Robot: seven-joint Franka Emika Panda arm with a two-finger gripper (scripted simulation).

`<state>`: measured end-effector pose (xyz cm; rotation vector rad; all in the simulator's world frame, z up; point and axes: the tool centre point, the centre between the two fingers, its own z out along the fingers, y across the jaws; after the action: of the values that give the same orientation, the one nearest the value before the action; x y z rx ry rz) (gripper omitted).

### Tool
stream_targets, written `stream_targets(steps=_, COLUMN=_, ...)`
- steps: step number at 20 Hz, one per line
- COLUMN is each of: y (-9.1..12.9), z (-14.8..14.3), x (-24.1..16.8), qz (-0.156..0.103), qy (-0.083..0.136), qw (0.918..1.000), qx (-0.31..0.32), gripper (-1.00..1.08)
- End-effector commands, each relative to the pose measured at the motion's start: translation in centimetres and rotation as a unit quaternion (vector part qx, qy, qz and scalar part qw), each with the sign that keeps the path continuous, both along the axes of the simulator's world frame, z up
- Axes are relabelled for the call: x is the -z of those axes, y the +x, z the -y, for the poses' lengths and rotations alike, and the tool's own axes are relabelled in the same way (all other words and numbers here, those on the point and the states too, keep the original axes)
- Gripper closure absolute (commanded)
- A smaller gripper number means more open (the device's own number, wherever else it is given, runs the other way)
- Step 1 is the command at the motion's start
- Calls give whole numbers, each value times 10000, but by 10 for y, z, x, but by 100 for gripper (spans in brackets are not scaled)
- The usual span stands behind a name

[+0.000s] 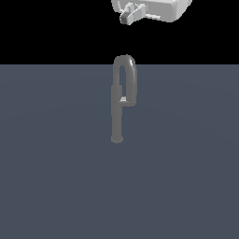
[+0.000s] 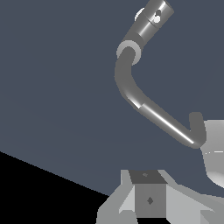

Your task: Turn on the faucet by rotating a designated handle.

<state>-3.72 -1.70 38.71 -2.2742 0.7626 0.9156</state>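
The faucet point(image 1: 116, 112) is a thin dull-grey column on a small round foot point(image 1: 117, 138), with an inverted-U loop point(image 1: 127, 59) on top. A short lighter piece point(image 1: 123, 99) bridges the loop's end and the column. My gripper point(image 1: 127, 18) hangs above the loop, apart from it, at the top edge of the exterior view. In the wrist view the faucet's curved pipe point(image 2: 131, 83) runs across the picture beyond the gripper point(image 2: 148, 192). The fingers show as one joined block, so the gripper looks shut and empty.
The faucet stands on a flat blue-grey floor point(image 1: 56, 177). A black background lies behind it. Part of the white arm point(image 2: 216, 148) shows at the edge of the wrist view.
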Motion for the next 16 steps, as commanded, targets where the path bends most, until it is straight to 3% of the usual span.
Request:
stream_targets(steps=1, y=11, z=3, x=12, qz=-237, qy=203, qw=9993, qx=189, gripper=108)
stream_targets(steps=9, y=44, z=13, x=59, qz=-1057, qy=897, qw=9867, qx=849, gripper=108)
stream_targets(steps=16, y=67, z=19, x=109, qz=-1824, qy=1540, qw=9599, qx=1472, gripper=108)
